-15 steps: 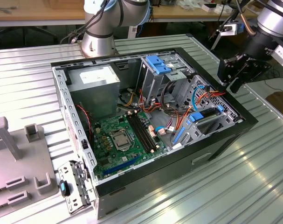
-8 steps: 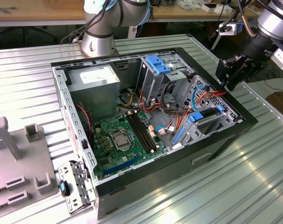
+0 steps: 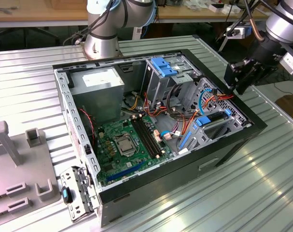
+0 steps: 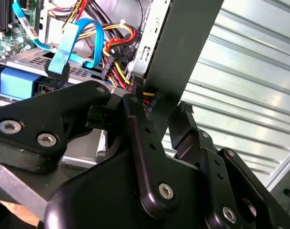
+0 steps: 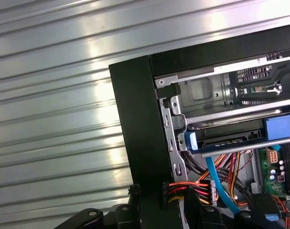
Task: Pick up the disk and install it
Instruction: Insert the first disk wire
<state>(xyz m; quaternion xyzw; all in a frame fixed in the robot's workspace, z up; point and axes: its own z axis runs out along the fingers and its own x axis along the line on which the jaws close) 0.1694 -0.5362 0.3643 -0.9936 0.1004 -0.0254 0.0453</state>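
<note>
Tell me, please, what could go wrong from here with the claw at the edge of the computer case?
The claw is up against the black case wall; a sideways move could scrape or shove it.
The red and yellow power cables lie right beside the claw and might snag.
The disk sits in its bay, but I cannot tell whether it is fully seated; it may work loose.

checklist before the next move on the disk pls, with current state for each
1. Disk located: ok, it sits in the drive cage.
2. Hand holding the disk: not ok, it is at the case wall, apart from the disk.
3. Hand clear of the case wall: not ok.
4. Blue cable clear of the drive cage: not ok, it lies on it.
5. Disk fully seated: cannot tell.
</note>
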